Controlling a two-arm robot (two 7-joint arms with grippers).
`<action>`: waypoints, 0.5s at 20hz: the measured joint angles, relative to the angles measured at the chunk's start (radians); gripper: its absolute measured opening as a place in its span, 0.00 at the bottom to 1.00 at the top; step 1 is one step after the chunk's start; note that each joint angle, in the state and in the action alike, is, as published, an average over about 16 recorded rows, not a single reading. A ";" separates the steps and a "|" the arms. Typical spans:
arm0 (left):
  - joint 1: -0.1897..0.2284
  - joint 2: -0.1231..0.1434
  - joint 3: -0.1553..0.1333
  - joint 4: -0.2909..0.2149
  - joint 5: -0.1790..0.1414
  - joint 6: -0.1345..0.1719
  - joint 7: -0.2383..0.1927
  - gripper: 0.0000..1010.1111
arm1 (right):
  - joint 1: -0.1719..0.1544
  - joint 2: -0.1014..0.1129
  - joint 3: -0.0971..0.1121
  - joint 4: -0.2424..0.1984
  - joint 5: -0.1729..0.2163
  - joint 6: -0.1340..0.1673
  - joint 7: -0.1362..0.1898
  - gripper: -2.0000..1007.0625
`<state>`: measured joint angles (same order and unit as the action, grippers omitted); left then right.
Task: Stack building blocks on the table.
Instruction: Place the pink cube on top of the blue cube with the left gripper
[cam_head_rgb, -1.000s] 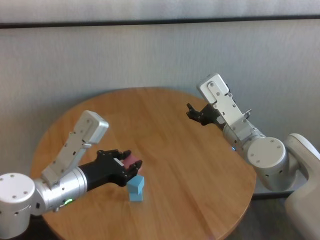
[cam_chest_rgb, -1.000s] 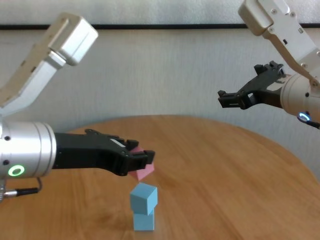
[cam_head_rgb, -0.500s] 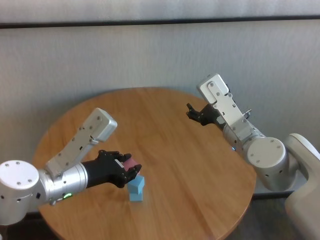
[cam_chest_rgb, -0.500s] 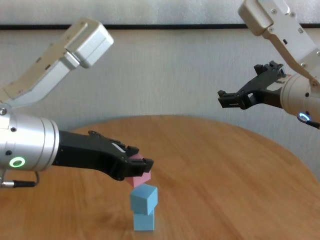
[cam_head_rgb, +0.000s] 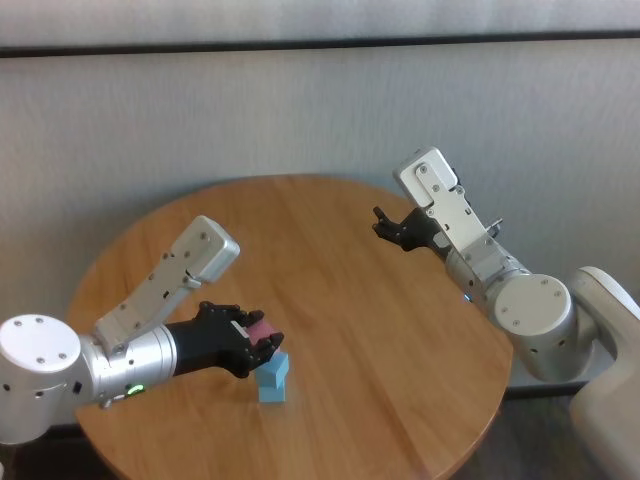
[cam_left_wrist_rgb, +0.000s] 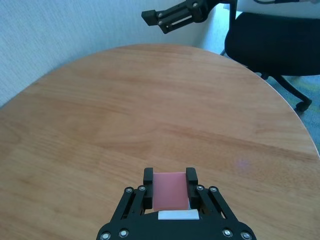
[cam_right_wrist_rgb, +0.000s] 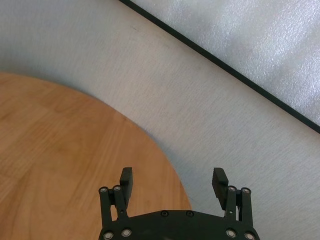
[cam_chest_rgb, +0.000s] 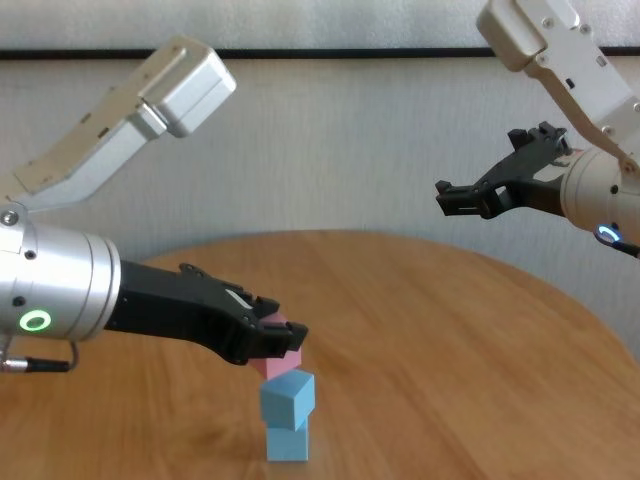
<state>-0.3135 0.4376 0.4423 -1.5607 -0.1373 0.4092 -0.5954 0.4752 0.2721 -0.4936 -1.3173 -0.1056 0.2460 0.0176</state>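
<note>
Chest view: left tool (cam_chest_rgb: 283, 338) gripped pink cube (cam_chest_rgb: 277, 357) at blue stack (cam_chest_rgb: 287, 417); next, square it, release. Right tool (cam_chest_rgb: 482, 197) wide, idle.

Behind my work a pale grey textured wall (cam_head_rgb: 300, 110) filled the upper half of the head view, with a dark horizontal strip (cam_head_rgb: 300, 44) running across its top. In the upper right of my left wrist view stood a black office chair (cam_left_wrist_rgb: 272, 42) on blue-grey carpet (cam_left_wrist_rgb: 310, 87).
</note>
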 joint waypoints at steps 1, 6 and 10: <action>-0.002 0.001 0.003 0.001 -0.001 0.001 -0.001 0.39 | 0.000 0.000 0.000 0.000 0.000 0.000 0.000 0.99; -0.012 0.006 0.017 0.008 -0.009 0.002 -0.002 0.39 | 0.000 0.000 0.000 0.000 0.000 0.000 0.000 0.99; -0.021 0.008 0.030 0.016 -0.015 0.002 -0.003 0.39 | 0.000 0.000 0.000 0.000 0.000 0.000 0.000 0.99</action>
<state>-0.3347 0.4451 0.4721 -1.5443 -0.1525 0.4110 -0.5981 0.4752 0.2721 -0.4936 -1.3173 -0.1056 0.2460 0.0176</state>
